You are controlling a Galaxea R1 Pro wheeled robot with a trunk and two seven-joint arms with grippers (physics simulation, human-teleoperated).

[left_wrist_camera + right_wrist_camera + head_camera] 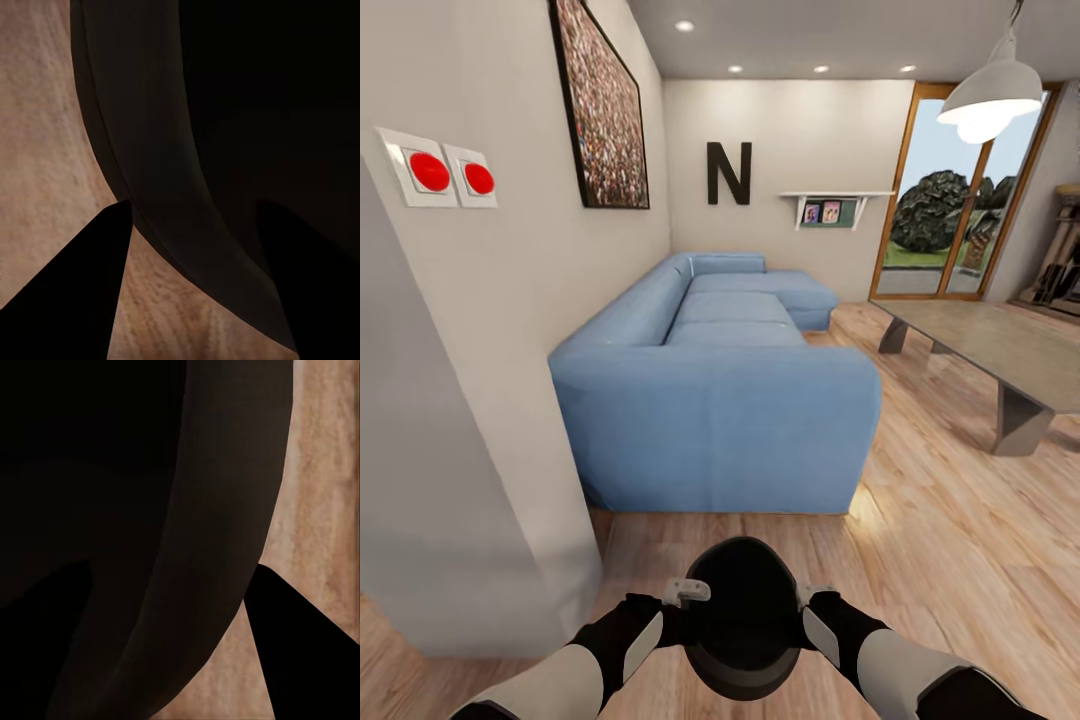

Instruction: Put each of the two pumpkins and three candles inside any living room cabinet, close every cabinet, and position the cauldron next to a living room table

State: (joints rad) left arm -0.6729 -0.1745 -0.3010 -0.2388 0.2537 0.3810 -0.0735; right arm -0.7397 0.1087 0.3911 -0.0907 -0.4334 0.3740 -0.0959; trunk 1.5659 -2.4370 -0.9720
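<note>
The cauldron (742, 620), a matte black pot with a wide round mouth, hangs low in front of me above the plank floor, held between both arms. My left gripper (682, 600) pinches its left rim and my right gripper (807, 600) pinches the right rim. In the left wrist view the curved cauldron wall (150, 150) runs between the two dark fingers (75, 292). The right wrist view shows the same, with the cauldron wall (217, 510) passing between the fingers (300, 645). The stone-topped table (1000, 345) stands ahead at the right, well away from the cauldron. Pumpkins, candles and cabinet are out of view.
A blue corner sofa (730, 400) stands straight ahead, close by. A grey wall corner (460, 450) with two red switches juts out at my left. Open wood floor (950, 520) lies between sofa and table. A white pendant lamp (990, 95) hangs over the table.
</note>
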